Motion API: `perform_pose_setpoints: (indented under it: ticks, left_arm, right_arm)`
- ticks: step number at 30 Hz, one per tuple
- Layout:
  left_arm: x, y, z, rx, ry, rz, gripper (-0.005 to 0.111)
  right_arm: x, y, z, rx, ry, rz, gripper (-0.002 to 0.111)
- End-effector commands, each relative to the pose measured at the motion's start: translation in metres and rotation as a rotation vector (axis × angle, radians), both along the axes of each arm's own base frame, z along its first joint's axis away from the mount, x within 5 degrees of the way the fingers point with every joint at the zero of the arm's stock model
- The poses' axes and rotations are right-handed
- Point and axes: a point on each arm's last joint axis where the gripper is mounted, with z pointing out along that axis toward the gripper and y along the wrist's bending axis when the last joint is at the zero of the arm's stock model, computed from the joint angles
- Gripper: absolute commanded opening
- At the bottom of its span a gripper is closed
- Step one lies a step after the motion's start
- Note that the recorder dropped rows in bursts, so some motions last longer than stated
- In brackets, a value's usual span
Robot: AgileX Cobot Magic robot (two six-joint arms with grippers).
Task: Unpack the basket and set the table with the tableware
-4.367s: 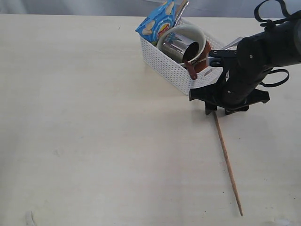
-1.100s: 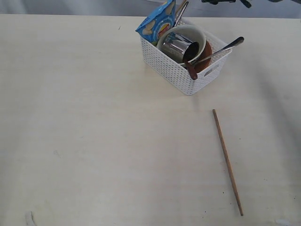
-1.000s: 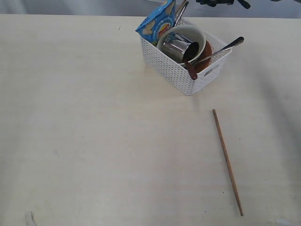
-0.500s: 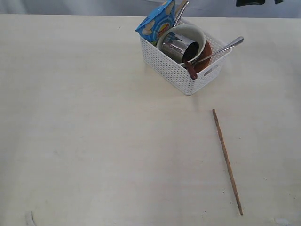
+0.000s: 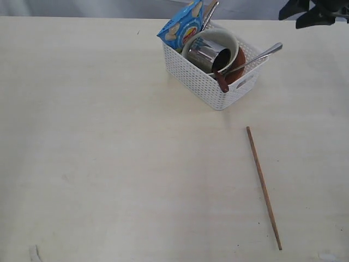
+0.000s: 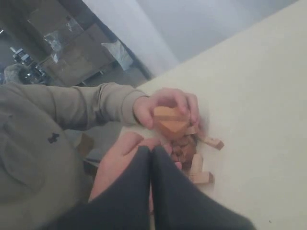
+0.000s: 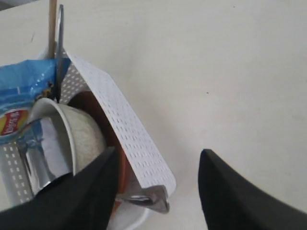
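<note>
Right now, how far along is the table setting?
Done: one chopstick lies on the table. In hand: nothing; the right gripper is open and empty by the basket. Left: cream bowl, steel cup, wooden spoon, brown plate, steel cutlery and second chopstick sit inside.

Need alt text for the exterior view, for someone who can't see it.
A white basket sits on a pale table, packed with a cream bowl, steel cup, blue snack packet and cutlery. One wooden chopstick lies on the table apart from it, and the right gripper shows at the top right edge.
</note>
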Motion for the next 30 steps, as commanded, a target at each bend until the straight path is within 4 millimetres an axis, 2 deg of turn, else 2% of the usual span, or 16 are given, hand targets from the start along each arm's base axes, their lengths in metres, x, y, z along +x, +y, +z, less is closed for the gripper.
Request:
perform_pose_setpoints:
  ticks: [1,4,8,11,19,30]
  left_arm:
    - [0.0,0.0,-0.001,-0.006,0.003,0.006,0.0]
    - [0.0,0.0,-0.001,-0.006,0.003,0.006,0.0]
    - [0.0,0.0,-0.001,-0.006,0.003,0.006,0.0]
    - [0.0,0.0,-0.001,-0.006,0.003,0.006,0.0]
    - [0.0,0.0,-0.001,-0.006,0.003,0.006,0.0]
    - [0.0,0.0,-0.001,-0.006,0.003,0.006,0.0]
  right_arm:
    - [-0.025,-0.003,-0.011,-0.042,-0.014,-0.047,0.049]
    - [-0.043,-0.002,-0.028,-0.053,0.023,-0.052,0.049]
    - [-0.055,-0.003,-0.048,-0.017,-0.024,-0.173,0.049]
    - [-0.06,0.001,-0.058,0.031,-0.084,-0.184,0.049]
    - [-0.061,0.018,-0.046,0.28,-0.157,-0.13,0.049]
    - [-0.052,0.018,-0.059,0.192,-0.19,-0.195,0.049]
